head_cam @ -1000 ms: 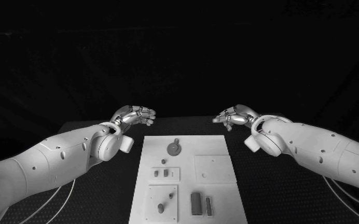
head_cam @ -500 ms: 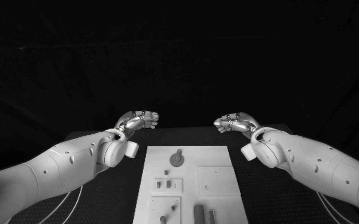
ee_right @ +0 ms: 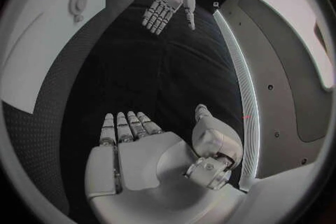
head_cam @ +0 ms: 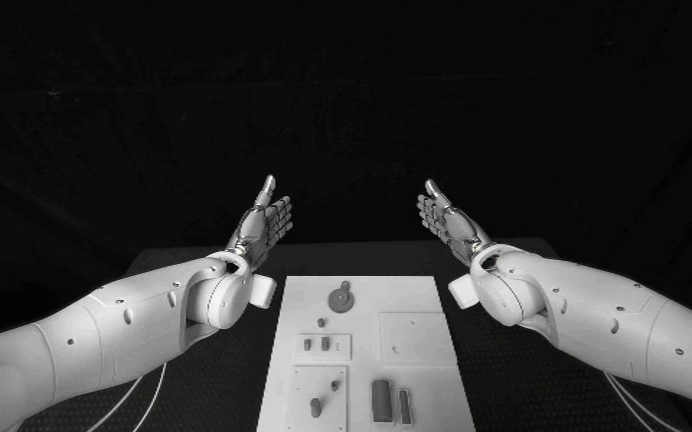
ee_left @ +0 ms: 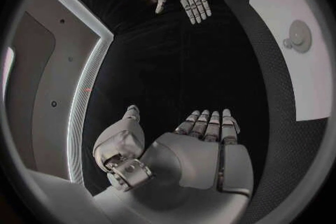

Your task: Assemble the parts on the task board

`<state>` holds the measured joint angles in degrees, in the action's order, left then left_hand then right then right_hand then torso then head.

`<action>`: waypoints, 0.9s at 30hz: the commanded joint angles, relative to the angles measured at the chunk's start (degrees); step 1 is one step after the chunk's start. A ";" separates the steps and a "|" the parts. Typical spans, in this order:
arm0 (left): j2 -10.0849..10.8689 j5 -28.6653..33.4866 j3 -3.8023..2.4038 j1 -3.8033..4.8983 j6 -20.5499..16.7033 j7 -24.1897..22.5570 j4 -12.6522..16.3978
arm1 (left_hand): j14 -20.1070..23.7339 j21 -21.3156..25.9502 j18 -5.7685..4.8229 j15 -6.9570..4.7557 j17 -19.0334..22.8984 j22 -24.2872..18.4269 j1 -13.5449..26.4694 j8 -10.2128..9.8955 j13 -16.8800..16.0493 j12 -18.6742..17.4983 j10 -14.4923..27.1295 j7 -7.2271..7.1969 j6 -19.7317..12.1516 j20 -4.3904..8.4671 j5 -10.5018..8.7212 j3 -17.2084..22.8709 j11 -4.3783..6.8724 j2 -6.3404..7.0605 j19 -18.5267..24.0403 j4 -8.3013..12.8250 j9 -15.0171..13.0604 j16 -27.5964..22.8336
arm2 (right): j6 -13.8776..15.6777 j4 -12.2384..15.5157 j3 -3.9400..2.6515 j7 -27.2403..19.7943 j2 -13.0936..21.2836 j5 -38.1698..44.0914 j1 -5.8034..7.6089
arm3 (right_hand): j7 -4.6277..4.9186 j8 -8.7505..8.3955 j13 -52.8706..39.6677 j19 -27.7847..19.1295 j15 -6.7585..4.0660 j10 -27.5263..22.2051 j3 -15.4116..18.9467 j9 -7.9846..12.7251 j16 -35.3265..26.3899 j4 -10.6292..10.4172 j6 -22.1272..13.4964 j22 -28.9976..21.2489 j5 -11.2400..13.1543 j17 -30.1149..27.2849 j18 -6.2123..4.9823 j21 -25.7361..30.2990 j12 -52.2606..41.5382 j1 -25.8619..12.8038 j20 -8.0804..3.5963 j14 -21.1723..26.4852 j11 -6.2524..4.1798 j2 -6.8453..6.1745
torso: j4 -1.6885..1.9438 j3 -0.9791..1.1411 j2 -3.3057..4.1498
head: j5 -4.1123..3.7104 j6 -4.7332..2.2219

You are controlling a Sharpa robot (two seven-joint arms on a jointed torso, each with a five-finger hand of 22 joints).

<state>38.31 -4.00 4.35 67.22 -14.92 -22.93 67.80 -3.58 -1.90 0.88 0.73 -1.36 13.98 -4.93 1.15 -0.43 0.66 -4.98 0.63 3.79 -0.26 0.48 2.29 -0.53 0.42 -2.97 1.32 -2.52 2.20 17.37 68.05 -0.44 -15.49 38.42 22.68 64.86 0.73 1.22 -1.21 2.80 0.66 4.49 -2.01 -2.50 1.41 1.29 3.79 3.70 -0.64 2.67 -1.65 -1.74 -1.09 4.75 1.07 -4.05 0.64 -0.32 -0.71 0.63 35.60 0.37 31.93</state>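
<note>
Right now your left hand (head_cam: pixel 264 220) and right hand (head_cam: pixel 447 217) are both raised off the black table (head_cam: pixel 505 352), fingers straight and spread, palms facing each other, grasping nothing. Your task board (head_cam: pixel 362 297) lies at 6 o'clock from them, between your two forearms. On it you can see a round part (head_cam: pixel 342 300) at its far end and two upright bars (head_cam: pixel 389 401) at the near end.
</note>
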 commanded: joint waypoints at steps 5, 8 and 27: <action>3.53 2.70 -2.40 -3.92 -19.17 -4.81 12.57 | 3.58 1.90 -0.88 -0.73 1.36 -13.98 4.93 -1.15 0.43 -0.66 4.98 -0.63 -3.79 0.26 -0.48 -2.29 0.53 -0.42 2.97 -1.32 2.52 -2.20 | 18.04 12.85 0.24 -9.99 3.64 -15.30 -2.73 | -0.73 -1.22 1.21 -2.80 -0.66 -4.49 2.01 2.50 -1.41 -1.29 -3.79 -3.70 0.64 -2.67 1.65 1.74 1.09 -4.75 -1.07 4.05 -0.64 0.32 | 0.70 -0.62 -4.32 | -0.36 2.38; 4.67 3.22 -3.18 -5.18 -23.19 -5.63 16.42 | 3.58 1.90 -0.88 -0.73 1.36 -13.98 4.93 -1.15 0.43 -0.66 4.98 -0.63 -3.79 0.26 -0.48 -2.29 0.53 -0.42 2.97 -1.32 2.52 -2.20 | 21.69 16.65 0.33 -11.80 4.74 -18.39 -3.56 | -0.73 -1.22 1.21 -2.80 -0.66 -4.49 2.01 2.50 -1.41 -1.29 -3.79 -3.70 0.64 -2.67 1.65 1.74 1.09 -4.75 -1.07 4.05 -0.64 0.32 | 0.71 -0.63 -4.42 | -0.37 2.45; 6.38 4.00 -4.35 -7.06 -29.20 -6.86 22.15 | 3.58 1.90 -0.88 -0.73 1.36 -13.98 4.93 -1.15 0.43 -0.66 4.98 -0.63 -3.79 0.26 -0.48 -2.29 0.53 -0.42 2.97 -1.32 2.52 -2.20 | 26.75 21.90 0.44 -14.30 6.27 -22.68 -4.70 | -0.73 -1.22 1.21 -2.80 -0.66 -4.49 2.01 2.50 -1.41 -1.29 -3.79 -3.70 0.64 -2.67 1.65 1.74 1.09 -4.75 -1.07 4.05 -0.64 0.32 | 0.71 -0.63 -4.42 | -0.37 2.45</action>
<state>44.72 -0.20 0.07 60.15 -42.57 -28.37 89.78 -0.21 -0.20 0.89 0.01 -0.05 0.05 -0.41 0.39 -0.05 0.39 -0.31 -0.01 0.30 -0.01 0.27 0.29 -0.01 -0.03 -0.20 -0.06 -0.05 0.20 43.11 89.84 0.02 -28.21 44.65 0.77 60.19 0.00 0.20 -0.06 0.28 0.03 0.21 -0.26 -0.05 0.20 0.01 0.26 0.06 -0.20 0.05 -0.35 -0.20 -0.20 0.33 -0.02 -0.27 0.00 0.00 0.00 0.00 31.19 0.00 34.38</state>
